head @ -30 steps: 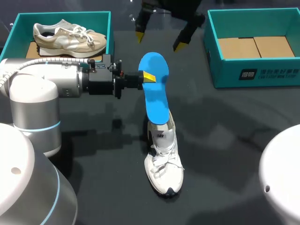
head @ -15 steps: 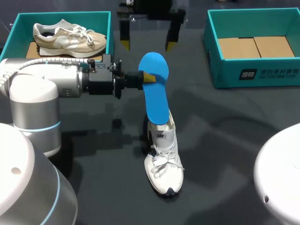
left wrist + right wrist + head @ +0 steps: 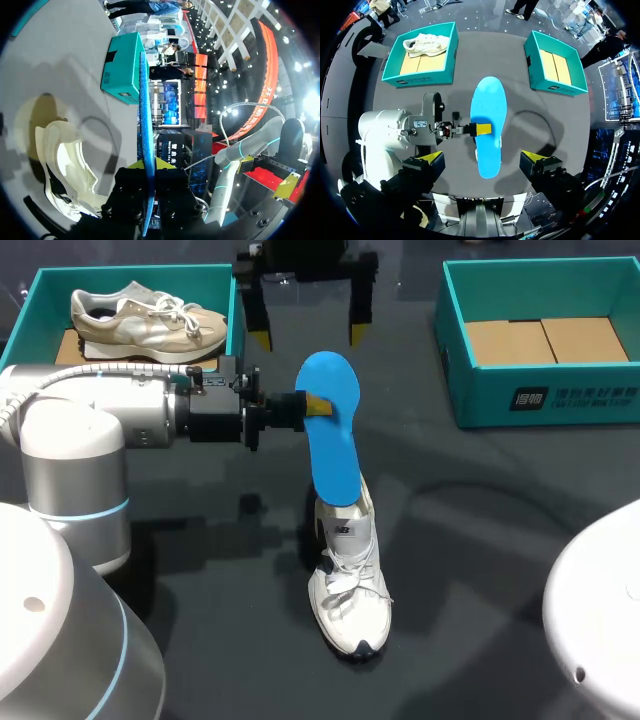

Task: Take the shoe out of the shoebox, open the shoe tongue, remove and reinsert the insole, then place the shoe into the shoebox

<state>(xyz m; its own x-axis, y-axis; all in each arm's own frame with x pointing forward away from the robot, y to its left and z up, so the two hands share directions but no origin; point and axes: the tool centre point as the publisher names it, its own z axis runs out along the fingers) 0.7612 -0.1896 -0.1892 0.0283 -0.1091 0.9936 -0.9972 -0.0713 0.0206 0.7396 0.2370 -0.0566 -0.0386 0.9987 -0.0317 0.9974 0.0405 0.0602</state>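
Grips the insole (image 3: 335, 455) by its edge in the clamped left gripper (image 3: 318, 405), flat above the shoe (image 3: 350, 590), one end at the shoe's heel. Holds the right gripper (image 3: 308, 336) beyond the shoe, fingers spread wide, touching nothing. Has one box (image 3: 540, 395) to the shoe's far right, another (image 3: 130, 269) far left, with a beige shoe (image 3: 150, 320) inside.

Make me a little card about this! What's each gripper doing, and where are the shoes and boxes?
Left gripper: shut on the blue insole, held over the white shoe
Right gripper: open, holding nothing, above the insole
White shoe: on the table, between the boxes
Left shoebox: holds a beige shoe
Right shoebox: no shoe inside
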